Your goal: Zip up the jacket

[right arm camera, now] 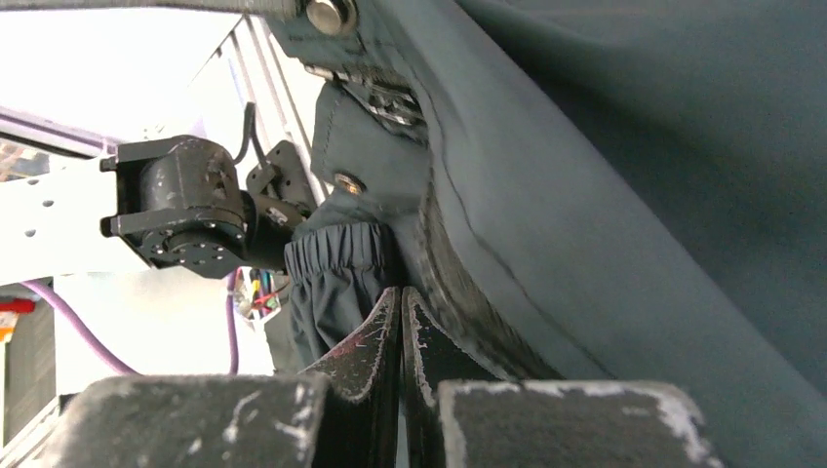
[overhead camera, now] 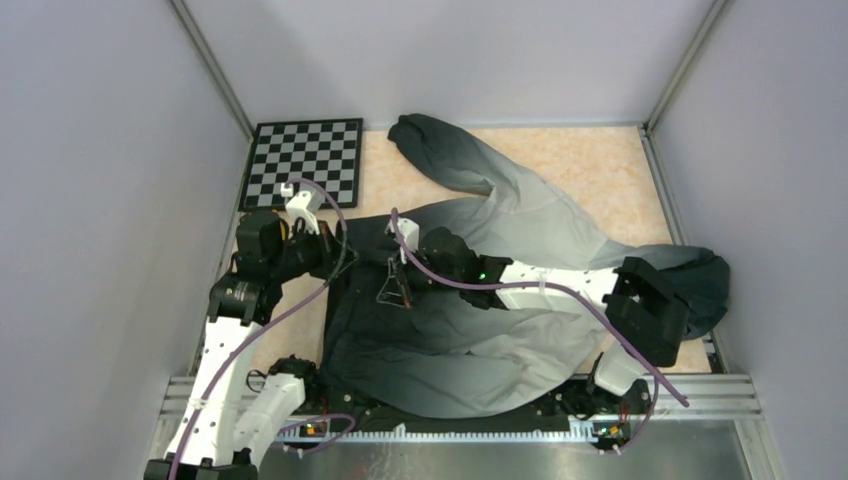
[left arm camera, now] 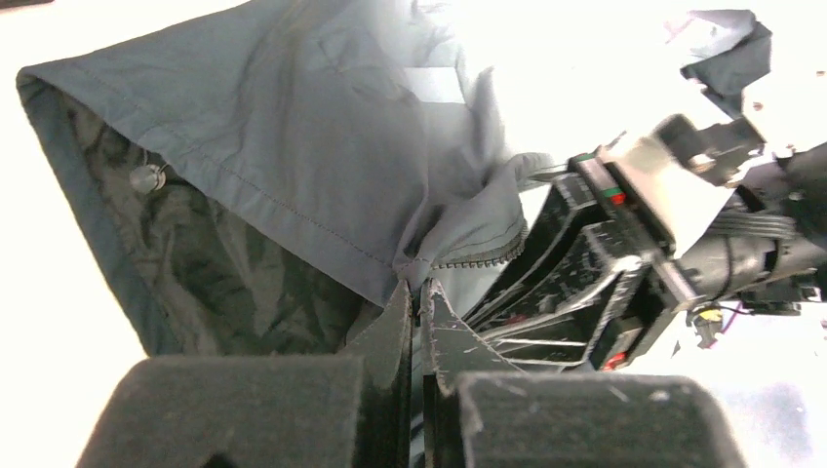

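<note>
The jacket lies spread over the table, dark at its left part and light grey in the middle. One sleeve reaches toward the back. My left gripper is shut on a bunched corner of the jacket's hem, right beside the end of the zipper teeth. From above, the left gripper sits at the jacket's left edge. My right gripper reaches in over the dark fabric close by. In its wrist view the right gripper is shut, its tips against the jacket's front edge beside an elastic cuff. Nothing shows between them.
A checkerboard lies at the back left of the table. Grey walls close in both sides and the back. The jacket's dark sleeve end bunches at the right wall, behind the right arm's elbow. Snap buttons dot the front edge.
</note>
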Tool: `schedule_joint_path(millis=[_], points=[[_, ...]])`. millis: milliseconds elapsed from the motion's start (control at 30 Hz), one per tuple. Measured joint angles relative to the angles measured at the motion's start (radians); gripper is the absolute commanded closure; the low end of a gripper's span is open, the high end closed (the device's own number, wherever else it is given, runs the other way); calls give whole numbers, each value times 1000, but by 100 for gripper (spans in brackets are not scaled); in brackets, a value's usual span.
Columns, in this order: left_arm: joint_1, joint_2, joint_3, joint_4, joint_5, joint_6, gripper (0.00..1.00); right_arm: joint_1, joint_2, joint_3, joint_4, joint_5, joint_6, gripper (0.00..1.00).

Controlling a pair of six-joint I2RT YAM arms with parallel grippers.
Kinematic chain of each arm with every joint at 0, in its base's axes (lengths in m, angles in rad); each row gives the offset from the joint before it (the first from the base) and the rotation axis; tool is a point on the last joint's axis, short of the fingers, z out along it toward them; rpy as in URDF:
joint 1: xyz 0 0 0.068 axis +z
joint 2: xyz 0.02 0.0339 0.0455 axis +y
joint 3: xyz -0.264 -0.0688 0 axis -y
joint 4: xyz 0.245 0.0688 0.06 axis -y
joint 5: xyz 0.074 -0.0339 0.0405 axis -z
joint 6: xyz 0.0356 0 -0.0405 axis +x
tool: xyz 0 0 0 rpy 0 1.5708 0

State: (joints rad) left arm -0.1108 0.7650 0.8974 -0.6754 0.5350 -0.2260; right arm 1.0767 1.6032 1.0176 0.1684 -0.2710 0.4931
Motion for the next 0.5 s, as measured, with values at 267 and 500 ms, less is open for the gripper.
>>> schedule_joint_path(millis=[267,500], points=[[0,8,-2,25,52,-24,100,0,46,19,52,-56,-26,49],[0,12,-2,18,76,-26,100,-3,-15,-56,142,-1,-38,42]])
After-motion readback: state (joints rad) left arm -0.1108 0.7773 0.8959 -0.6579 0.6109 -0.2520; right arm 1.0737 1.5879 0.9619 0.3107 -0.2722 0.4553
